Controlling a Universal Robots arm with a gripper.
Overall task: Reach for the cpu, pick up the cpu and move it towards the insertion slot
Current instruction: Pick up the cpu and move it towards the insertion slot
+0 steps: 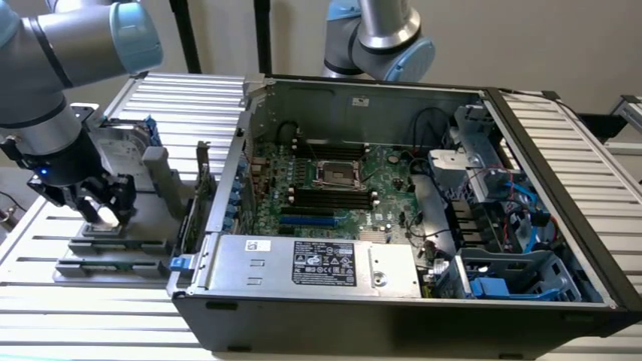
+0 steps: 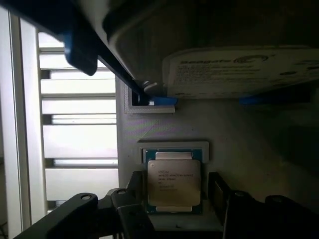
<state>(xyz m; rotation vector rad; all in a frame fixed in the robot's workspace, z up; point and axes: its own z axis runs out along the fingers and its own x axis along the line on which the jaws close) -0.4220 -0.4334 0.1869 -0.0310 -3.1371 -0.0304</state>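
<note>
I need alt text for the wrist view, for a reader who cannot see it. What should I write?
The cpu, a square chip with a silver top, lies flat in a pale holder, with the open gripper straddling it, one dark finger at each side. Beyond it is a grey hard drive in a blue frame.

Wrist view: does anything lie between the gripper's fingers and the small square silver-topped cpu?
Nothing does. In the wrist view the open black gripper straddles the cpu; just slivers of its pale grey holder show beside it.
</note>
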